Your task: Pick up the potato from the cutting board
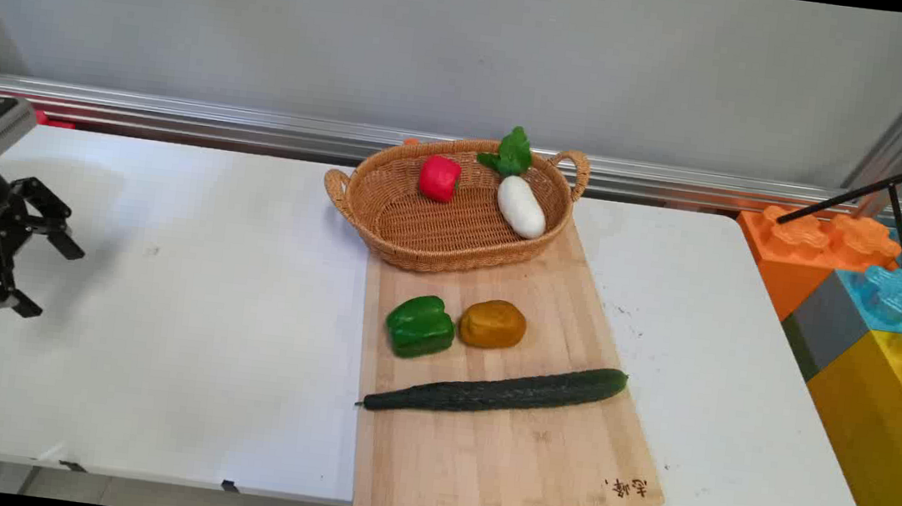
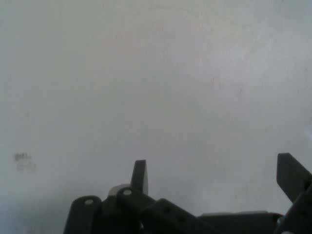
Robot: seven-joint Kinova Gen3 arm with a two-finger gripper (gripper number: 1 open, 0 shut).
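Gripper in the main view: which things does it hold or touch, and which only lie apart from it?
Held or touched: nothing; the gripper is open above bare table.

Lying apart: cutting board, green pepper, orange pepper, cucumber, basket holding red pepper and white radish, toy blocks.

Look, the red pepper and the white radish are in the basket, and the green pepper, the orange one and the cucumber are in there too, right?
Not quite. In the main view the red pepper and white radish are in the basket, but the green pepper, the orange one and the cucumber lie on the wooden cutting board in front of it.
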